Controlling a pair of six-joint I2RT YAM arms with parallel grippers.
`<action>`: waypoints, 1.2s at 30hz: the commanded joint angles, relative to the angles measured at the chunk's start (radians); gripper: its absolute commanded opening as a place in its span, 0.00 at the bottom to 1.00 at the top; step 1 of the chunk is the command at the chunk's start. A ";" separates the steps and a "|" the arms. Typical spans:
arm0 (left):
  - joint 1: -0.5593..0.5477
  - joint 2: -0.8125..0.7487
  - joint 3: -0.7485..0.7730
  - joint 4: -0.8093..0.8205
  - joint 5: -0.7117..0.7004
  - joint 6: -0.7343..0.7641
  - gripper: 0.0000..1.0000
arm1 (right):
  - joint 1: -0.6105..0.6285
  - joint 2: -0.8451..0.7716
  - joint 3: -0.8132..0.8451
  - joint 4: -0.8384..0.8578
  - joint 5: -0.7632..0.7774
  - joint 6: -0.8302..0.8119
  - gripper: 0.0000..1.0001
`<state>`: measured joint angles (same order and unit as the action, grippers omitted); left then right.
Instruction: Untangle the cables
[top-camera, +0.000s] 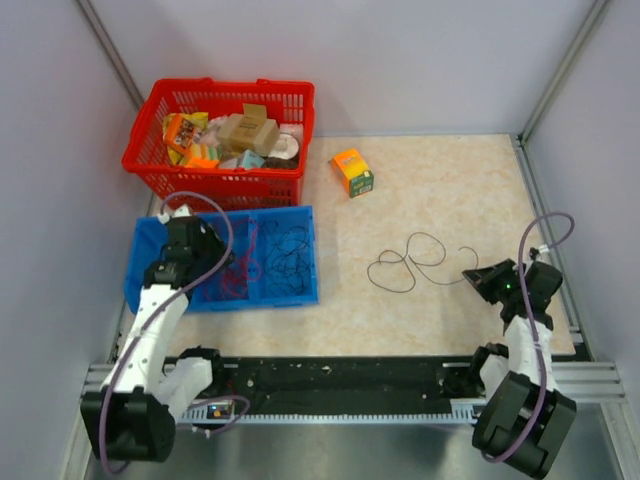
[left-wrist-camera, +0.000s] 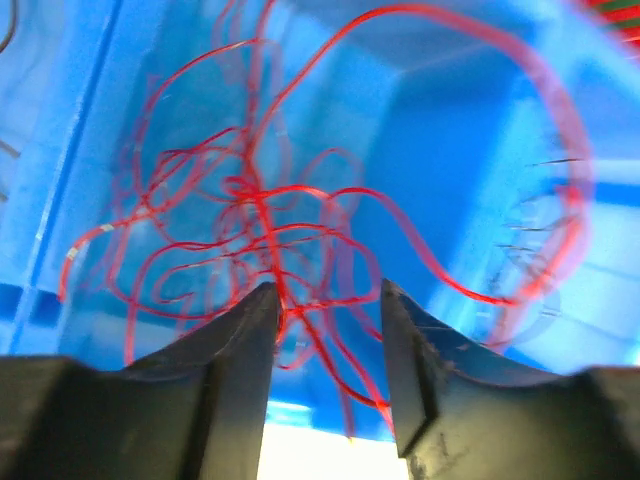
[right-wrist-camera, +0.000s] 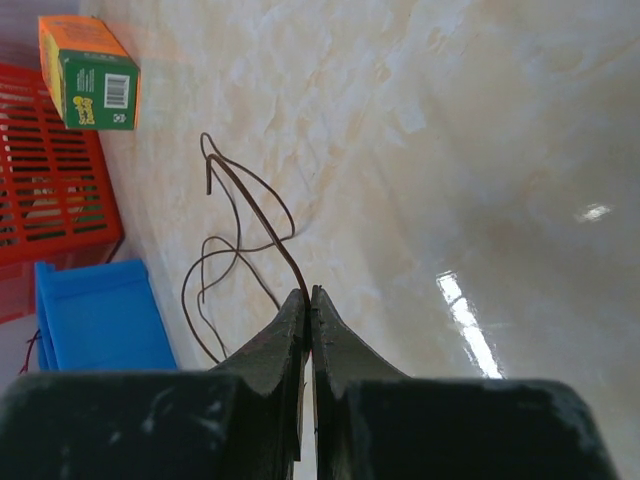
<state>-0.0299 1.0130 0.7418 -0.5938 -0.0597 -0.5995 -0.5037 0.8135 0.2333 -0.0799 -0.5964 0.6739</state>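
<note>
A tangle of thin red cables (left-wrist-camera: 262, 215) lies in the middle part of the blue tray (top-camera: 300, 290), with a bunch of dark cables (top-camera: 287, 255) to its right. My left gripper (left-wrist-camera: 328, 300) hangs low over the red tangle (top-camera: 236, 276), open, and a few red strands run through the gap between its fingers. One dark brown cable (top-camera: 405, 262) lies in loose loops on the beige table. My right gripper (right-wrist-camera: 308, 296) is shut on that cable's (right-wrist-camera: 250, 205) right end, near the table's right side (top-camera: 470, 276).
A red basket (top-camera: 220, 175) full of packets stands behind the blue tray. A small orange and green box (top-camera: 352, 171) sits on the table at the back. Grey walls close in both sides; a black rail (top-camera: 340, 375) runs along the near edge.
</note>
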 joint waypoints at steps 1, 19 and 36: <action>0.008 -0.226 0.036 0.060 0.149 0.026 0.55 | 0.059 0.016 0.008 0.049 0.021 -0.016 0.00; -0.379 -0.276 0.024 0.377 0.476 0.006 0.77 | 0.613 0.050 0.009 0.014 0.110 0.001 0.05; -0.927 0.773 0.666 0.175 0.071 0.159 0.98 | 0.599 -0.097 0.139 -0.235 0.455 0.003 0.71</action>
<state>-0.9611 1.6184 1.1854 -0.3168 0.1360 -0.4706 0.1040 0.6952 0.2951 -0.2760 -0.2363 0.6922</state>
